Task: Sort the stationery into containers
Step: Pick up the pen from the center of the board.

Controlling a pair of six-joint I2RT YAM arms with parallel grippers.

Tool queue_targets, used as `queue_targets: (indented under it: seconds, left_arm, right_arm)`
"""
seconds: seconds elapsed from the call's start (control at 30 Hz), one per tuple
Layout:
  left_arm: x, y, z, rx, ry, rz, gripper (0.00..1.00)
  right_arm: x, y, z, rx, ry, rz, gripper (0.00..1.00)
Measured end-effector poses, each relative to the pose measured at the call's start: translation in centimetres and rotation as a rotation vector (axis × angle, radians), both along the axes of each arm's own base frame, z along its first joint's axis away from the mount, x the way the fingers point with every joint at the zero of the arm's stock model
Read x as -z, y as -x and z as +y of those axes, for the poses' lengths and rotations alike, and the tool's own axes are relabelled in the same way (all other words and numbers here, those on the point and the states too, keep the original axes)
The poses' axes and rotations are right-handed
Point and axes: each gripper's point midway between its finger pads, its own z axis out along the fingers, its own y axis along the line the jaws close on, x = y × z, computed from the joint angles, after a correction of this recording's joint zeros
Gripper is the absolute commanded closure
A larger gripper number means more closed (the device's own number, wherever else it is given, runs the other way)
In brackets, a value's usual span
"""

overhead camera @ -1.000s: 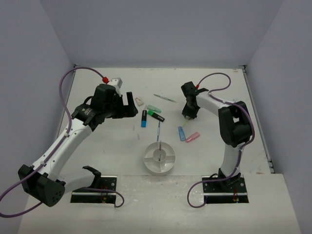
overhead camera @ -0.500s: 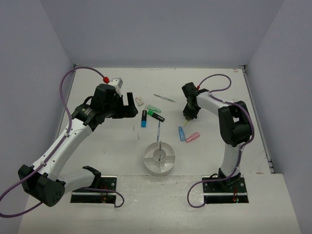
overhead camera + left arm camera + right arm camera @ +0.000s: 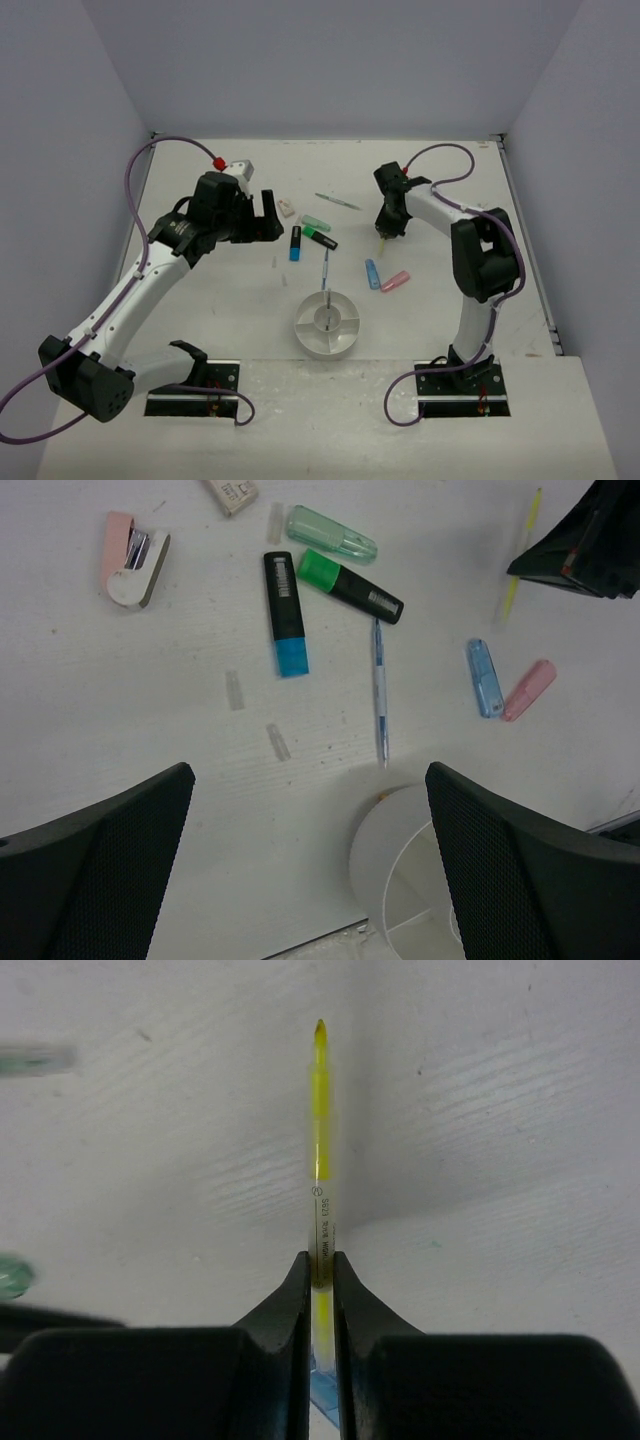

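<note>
My right gripper is shut on a thin yellow pen that sticks out forward between the fingers, just over the table at the right of the pile. My left gripper hangs open above the table's left middle, holding nothing. Under it lie a blue-and-black highlighter, a green-and-black highlighter, a pale green one, a blue pen, a small blue highlighter and a pink one. The round white divided dish sits near the front centre.
A grey pen lies at the back. A pink-and-white stapler and an eraser lie left of the highlighters. The blue pen's tip almost reaches the dish rim. Walls enclose the table on three sides.
The right gripper's jaws have closed onto the yellow pen. The left arm has hardly moved and stays open.
</note>
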Motion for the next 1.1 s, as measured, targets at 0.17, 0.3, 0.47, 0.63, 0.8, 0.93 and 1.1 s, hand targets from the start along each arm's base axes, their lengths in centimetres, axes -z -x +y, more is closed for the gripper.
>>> queue_targets:
  seconds: [0.17,0.3,0.47,0.63,0.8,0.93,1.1]
  left_arm:
    - [1.8,-0.7,-0.3,-0.045,0.001,0.068,0.0]
    - [4.4,-1.6,-0.2,-0.102,-0.037,0.139,0.11]
    - [8.9,-2.7,-0.3,-0.14,-0.128,0.247,0.37]
    - [12.8,-2.8,0.0,-0.16,-0.215,0.335,0.51]
    - [14.5,-3.0,0.5,-0.169,-0.26,0.363,0.62]
    - [16.4,-3.0,0.6,-0.167,-0.295,0.4,0.66]
    - [18.1,-3.0,0.6,-0.165,-0.313,0.432,0.65]
  right_arm:
    - [-10.4,-1.8,0.9,-0.124,-0.06,-0.244,1.0]
    - [-22.4,-0.4,1.4,-0.243,-0.12,-0.518,1.0]
    - [-29.8,5.8,2.5,-0.401,-0.15,-0.688,1.0]
    - [-29.6,10.1,2.8,-0.497,-0.183,-0.649,1.0]
    - [-27.6,11.6,2.4,-0.526,-0.179,-0.582,1.0]
    - [-26.3,12.5,2.5,-0.55,-0.191,-0.538,1.0]
    - [-26.2,13.1,2.8,-0.568,-0.213,-0.529,1.0]
